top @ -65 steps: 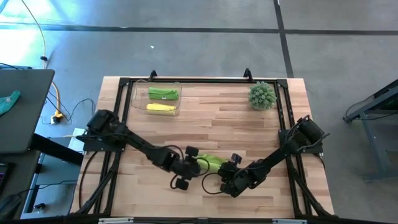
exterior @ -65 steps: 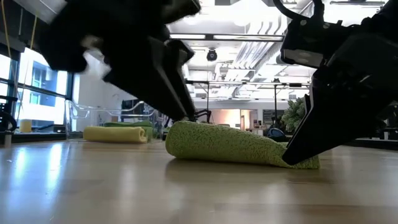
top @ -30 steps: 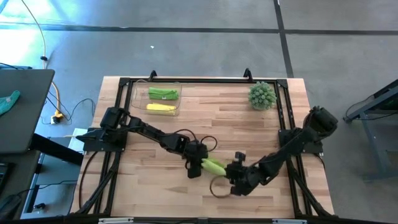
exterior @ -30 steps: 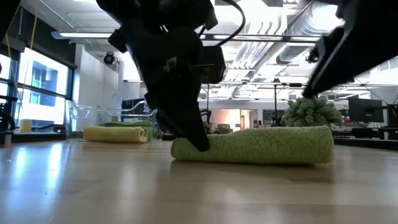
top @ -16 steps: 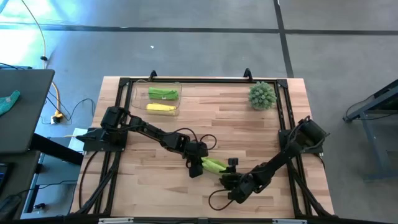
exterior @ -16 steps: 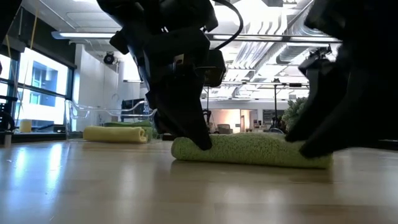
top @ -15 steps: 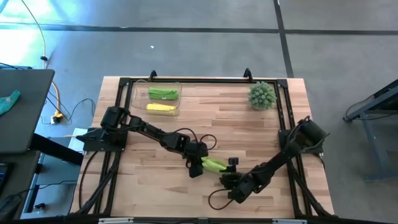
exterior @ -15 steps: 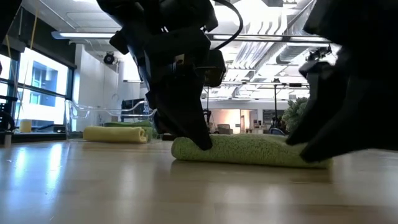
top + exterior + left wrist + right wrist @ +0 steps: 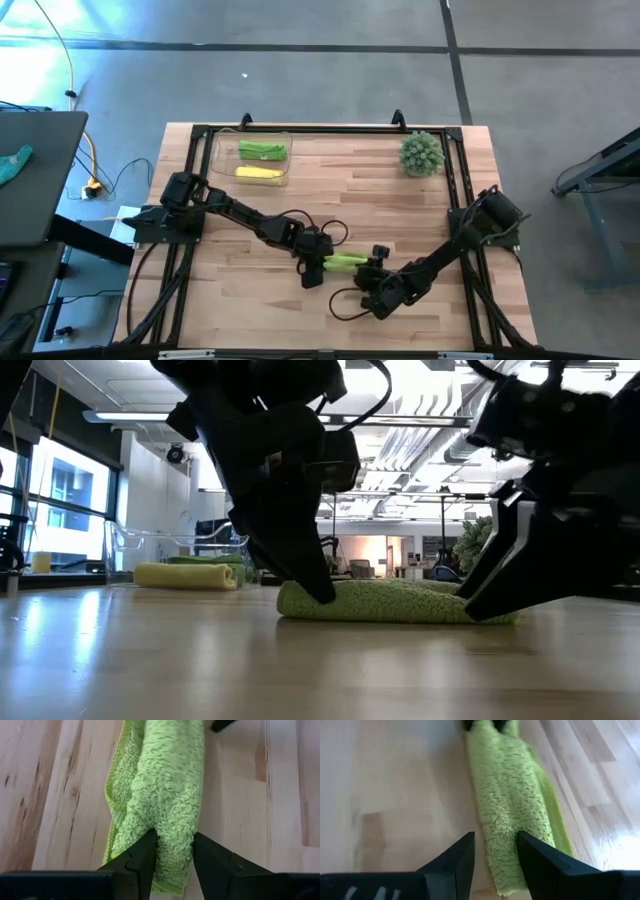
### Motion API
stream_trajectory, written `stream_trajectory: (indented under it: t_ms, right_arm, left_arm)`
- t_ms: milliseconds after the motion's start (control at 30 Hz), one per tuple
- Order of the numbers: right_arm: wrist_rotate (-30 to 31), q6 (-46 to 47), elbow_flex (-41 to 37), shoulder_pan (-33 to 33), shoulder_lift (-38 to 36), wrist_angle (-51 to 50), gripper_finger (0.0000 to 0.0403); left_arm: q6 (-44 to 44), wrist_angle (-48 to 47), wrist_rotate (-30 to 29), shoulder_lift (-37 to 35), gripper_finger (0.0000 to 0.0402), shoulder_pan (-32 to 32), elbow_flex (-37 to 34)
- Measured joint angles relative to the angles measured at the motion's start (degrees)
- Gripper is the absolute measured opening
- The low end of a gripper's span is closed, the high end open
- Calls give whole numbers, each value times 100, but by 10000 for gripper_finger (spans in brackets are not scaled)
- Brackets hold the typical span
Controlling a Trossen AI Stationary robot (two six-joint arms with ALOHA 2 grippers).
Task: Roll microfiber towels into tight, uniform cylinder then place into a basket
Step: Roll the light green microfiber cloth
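two hands work on one green towel [image 9: 343, 262], which lies as a loose roll near the front middle of the table [image 9: 400, 200]. the left hand [image 9: 172, 851] is closed on one end of it, the pile squeezed between its fingers. the right hand [image 9: 496, 854] stands at the other end with its fingers a little apart around the tip of the cloth; whether it really pinches cannot be told.

the roll could easily come loose from here. in the left wrist view a thin edge of the cloth hangs out at one side, so the layers are not tight, and a lift by the ends alone would probably let the middle sag and unwind. a pull by the two hands in different directions could also stretch the roll flat.

the high view shows the basket [image 9: 220, 165] at the far left corner, well apart from the hands, with a yellow towel [image 9: 258, 173] and another green towel [image 9: 262, 150] already lying in it. the low view shows what the high view hides: the roll rests flat on the wood and is thicker at the left hand's end.
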Motion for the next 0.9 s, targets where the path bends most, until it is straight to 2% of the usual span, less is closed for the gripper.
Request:
stream_trajectory:
  t_ms: [300, 467, 567, 700, 900]
  right_arm:
    - [26, -927, 248, 299, -61, -3, 142]
    - [509, -1197, 339, 417, -61, -42, 142]
    - [546, -1116, 300, 387, -61, -205, 142]
    - [284, -786, 91, 180, -52, -257, 142]
    - [-467, -106, -239, -284, -99, -105, 142]
  left_arm:
    - [-11, -71, -82, -7, 118, -2, 4]
    - [-12, -69, -92, -7, 118, 0, 4]
    - [-14, -68, -100, -7, 118, 0, 4]
    - [-10, -67, -102, -7, 118, 4, 4]
    - [241, -72, -136, -7, 118, -89, 4]
